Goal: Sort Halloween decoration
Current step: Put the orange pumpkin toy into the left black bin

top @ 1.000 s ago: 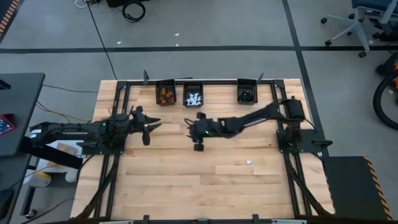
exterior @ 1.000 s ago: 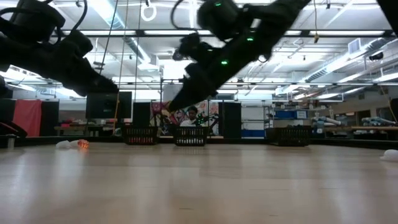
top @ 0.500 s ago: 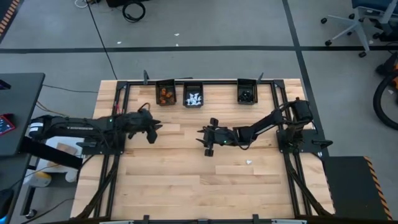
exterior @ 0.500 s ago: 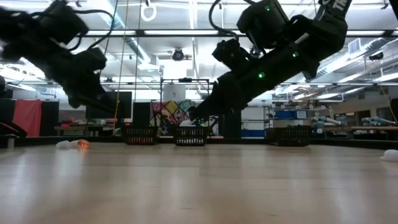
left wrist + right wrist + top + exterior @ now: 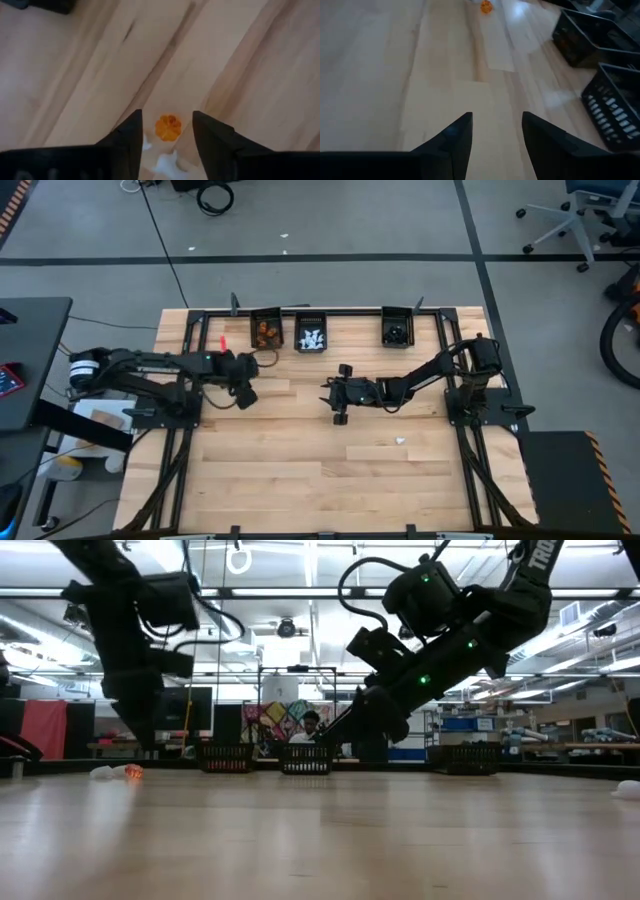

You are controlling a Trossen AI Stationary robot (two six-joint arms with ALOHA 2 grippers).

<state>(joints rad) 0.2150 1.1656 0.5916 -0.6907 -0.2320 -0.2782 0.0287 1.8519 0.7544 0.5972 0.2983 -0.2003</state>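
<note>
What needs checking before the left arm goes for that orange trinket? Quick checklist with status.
1. Left gripper fingers apart: ok, a clear gap shows between them.
2. Orange trinket lined up with that gap: ok, it lies on the table between the fingers.
3. Nothing else in the gap: not ok, a white trinket lies right next to the orange one.
4. Left gripper empty: ok, nothing held.
5. Right gripper out of the way: ok, it hovers open and empty over mid-table.
6. Orange bin reachable: ok, it sits at the table's far edge, beyond the left gripper.
</note>
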